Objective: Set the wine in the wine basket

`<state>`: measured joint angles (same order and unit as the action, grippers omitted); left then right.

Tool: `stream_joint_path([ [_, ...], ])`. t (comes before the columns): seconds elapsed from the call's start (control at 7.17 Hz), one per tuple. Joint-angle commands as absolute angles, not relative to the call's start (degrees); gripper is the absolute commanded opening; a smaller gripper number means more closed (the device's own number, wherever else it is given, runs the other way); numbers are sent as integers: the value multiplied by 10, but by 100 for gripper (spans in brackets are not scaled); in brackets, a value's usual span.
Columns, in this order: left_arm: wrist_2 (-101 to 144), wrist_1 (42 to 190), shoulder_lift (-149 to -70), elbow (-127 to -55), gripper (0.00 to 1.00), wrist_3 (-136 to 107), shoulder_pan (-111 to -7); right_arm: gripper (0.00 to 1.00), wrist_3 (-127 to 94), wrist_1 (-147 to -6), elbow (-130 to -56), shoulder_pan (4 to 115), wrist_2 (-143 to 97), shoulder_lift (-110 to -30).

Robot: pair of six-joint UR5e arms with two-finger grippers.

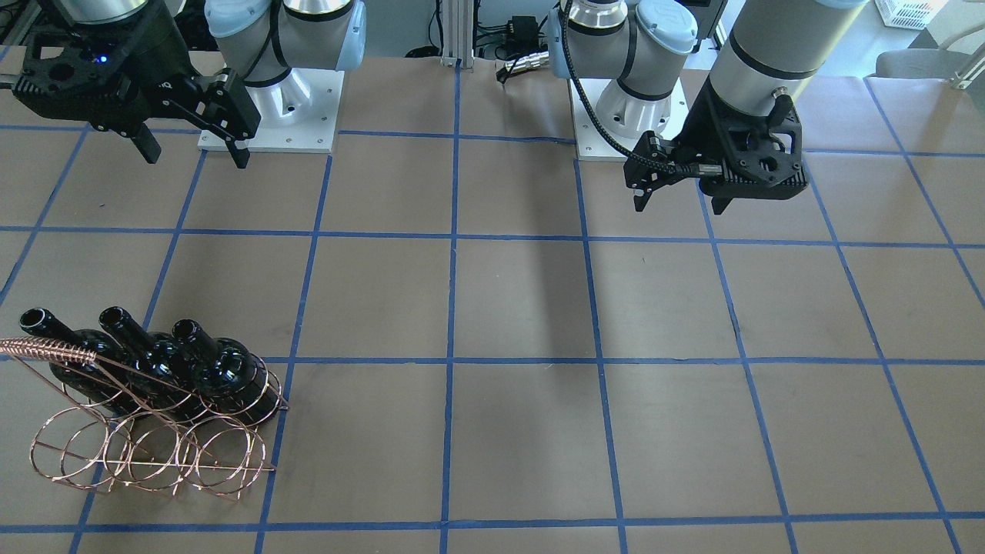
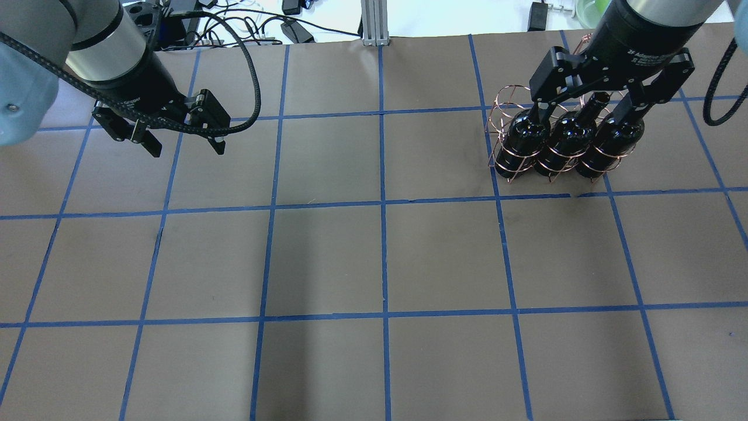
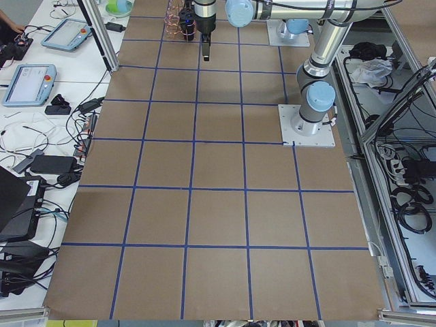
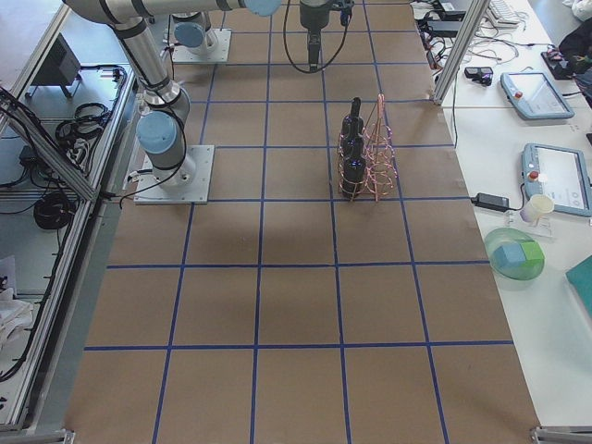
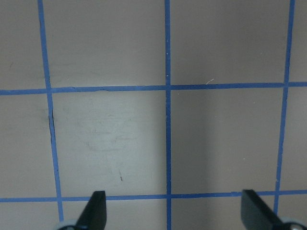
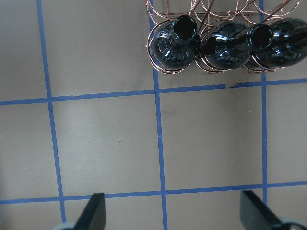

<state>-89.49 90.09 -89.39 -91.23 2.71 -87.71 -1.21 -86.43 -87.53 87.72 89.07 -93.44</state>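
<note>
Finding: all three wine bottles stand upright in the wine basket, filling the row of loops nearer the robot. The row on your side is vacant. The basket sits towards the desk's far edge on the robot's right. I judge the placing done, or very nearly so.

Right claw: spread wide, holding nothing, raised above the desk and set back from the basket towards the robot's base. Left claw: likewise spread wide and bare, well apart from the basket on the other half of the desk.

Hazards for you to note:
- The basket is thin wire and looks light. Should the right claw come down or sweep across at neck height, a finger could strike a bottle neck or snag the twisted handle and drag or topple the whole load.
- The glass is glossy and unlabelled. Any re-grip on a neck may slip.
- The bottles stand close together, so knocking one would likely disturb its neighbours.

Surface: brown paper covering, flat, marked into squares with blue tape. A few faint scuffs show.

Room: benches run along the desk's far side, carrying teach pendants, a cup, a green bowl and loose cabling.
</note>
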Motion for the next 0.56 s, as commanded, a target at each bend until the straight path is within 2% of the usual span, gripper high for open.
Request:
stream_joint_path([
  [0.0, -895, 901, -894, -912, 100, 27, -877, 100, -9, -864, -875, 880, 895, -938],
  [0.42, -895, 901, -894, -912, 100, 27, -877, 100, -2, -868, -876, 879, 894, -930],
])
